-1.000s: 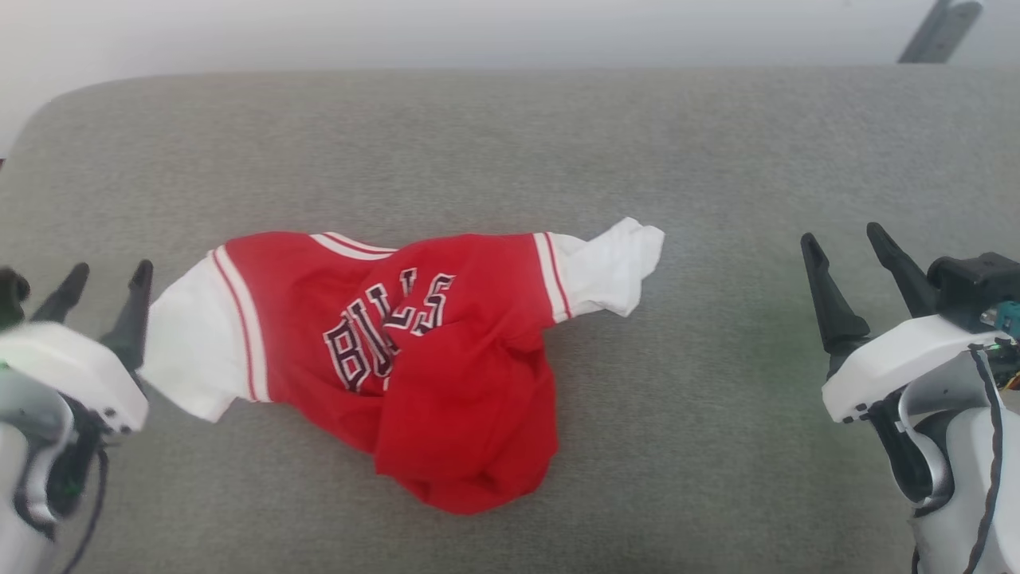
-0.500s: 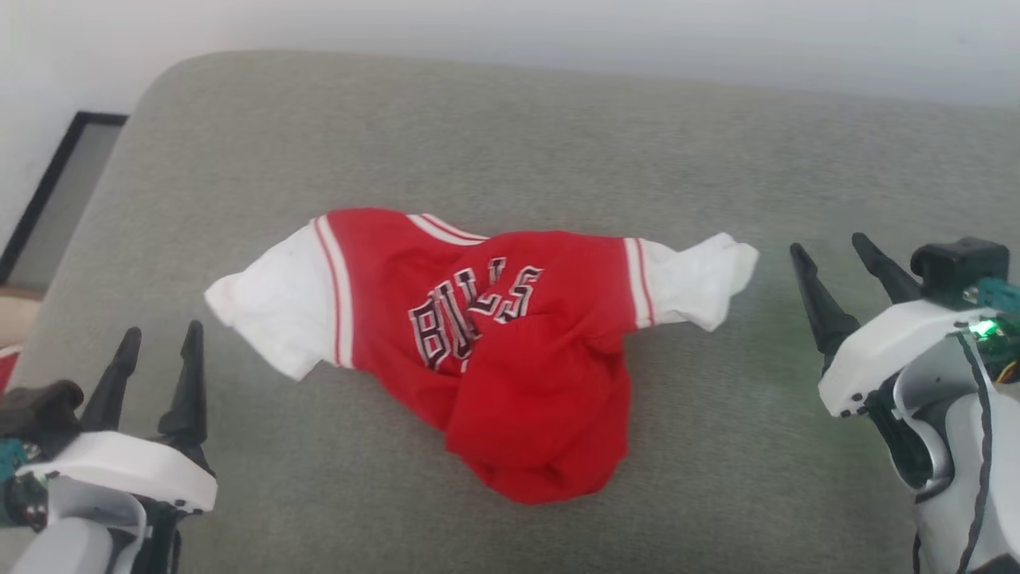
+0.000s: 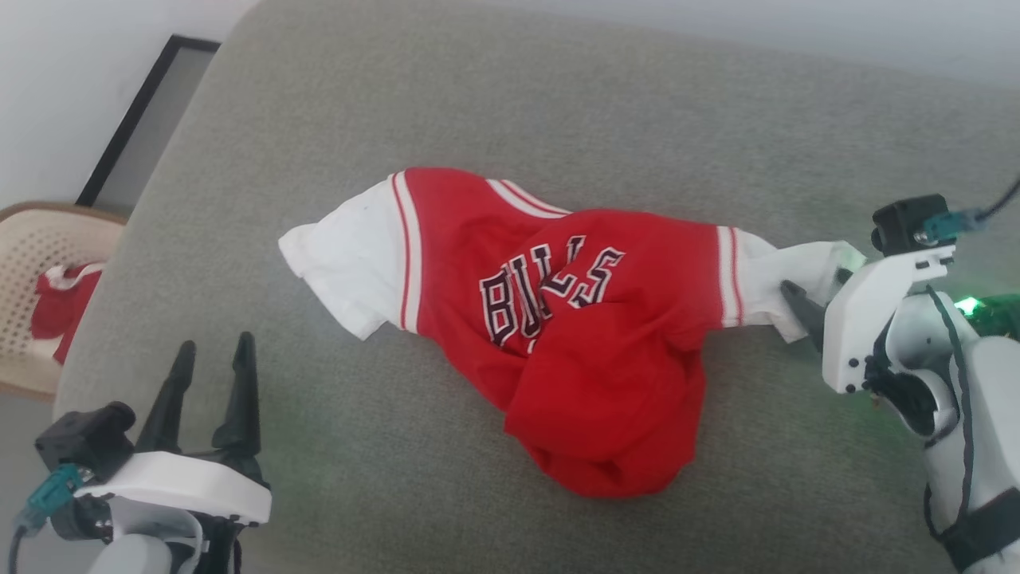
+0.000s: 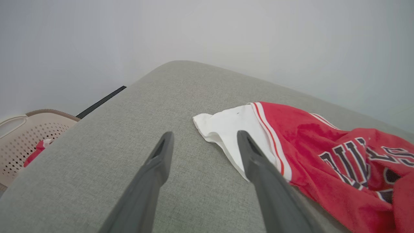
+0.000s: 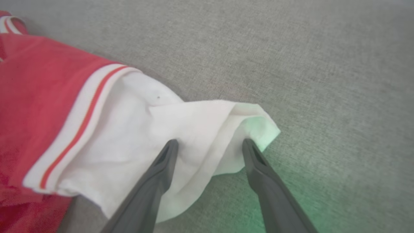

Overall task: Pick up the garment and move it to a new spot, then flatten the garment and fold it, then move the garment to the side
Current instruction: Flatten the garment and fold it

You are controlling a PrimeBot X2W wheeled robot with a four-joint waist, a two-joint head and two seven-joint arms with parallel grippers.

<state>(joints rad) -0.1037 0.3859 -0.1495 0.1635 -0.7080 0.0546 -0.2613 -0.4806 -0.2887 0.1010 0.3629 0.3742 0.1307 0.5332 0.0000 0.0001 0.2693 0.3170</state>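
Note:
The garment (image 3: 558,319), a red jersey with white sleeves and dark block lettering, lies crumpled on the grey cushioned surface (image 3: 510,104). Its hem is bunched up toward me. My right gripper (image 3: 809,299) is open over the shirt's right white sleeve (image 5: 181,129), its fingers straddling the sleeve's end. Down at the lower left, my left gripper (image 3: 211,375) is open above bare cushion, short of the left white sleeve (image 4: 229,126), which lies just right of its right finger.
A beige perforated basket (image 3: 36,247) holding red cloth stands beyond the cushion's left edge. A dark skirting strip runs along the foot of the pale wall there. Bare cushion stretches behind and in front of the shirt.
The head camera has turned, shifting the whole picture right. My right gripper has come down onto the right sleeve end. The left gripper stays open, away from the shirt.

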